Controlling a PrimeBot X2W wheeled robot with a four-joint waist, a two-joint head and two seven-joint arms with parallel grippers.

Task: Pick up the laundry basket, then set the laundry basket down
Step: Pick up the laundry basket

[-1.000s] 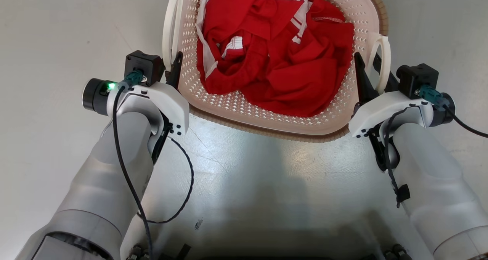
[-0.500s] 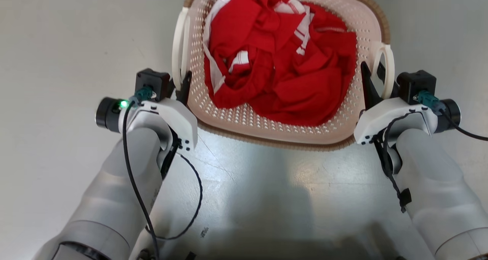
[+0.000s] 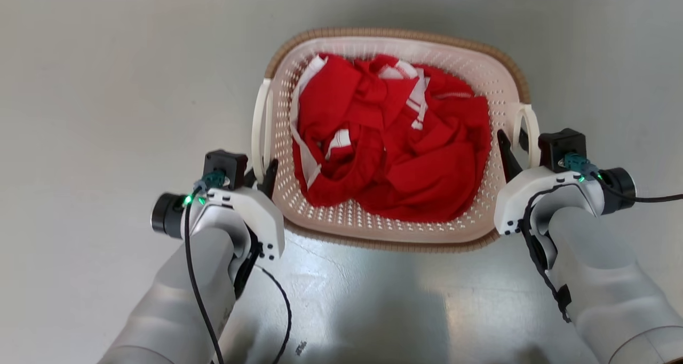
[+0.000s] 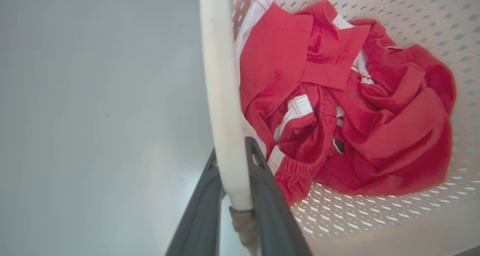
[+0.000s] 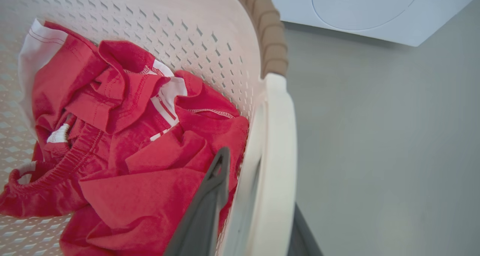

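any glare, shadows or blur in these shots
Head view: a bright sheen on the floor near the basket, and a dim shadow along the bottom edge. Left wrist view: the left handle and fingers near the lens look soft. Right wrist view: the near finger and right handle are blurred; the clothes are sharper.

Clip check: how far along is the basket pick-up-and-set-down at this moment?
Done: both grasps look made. The left claw clamps the left handle of the laundry basket, and the right claw straddles the right handle. In hand: holding it, with red clothes inside; whether it is off the floor is unclear. Left: setting it down and releasing.
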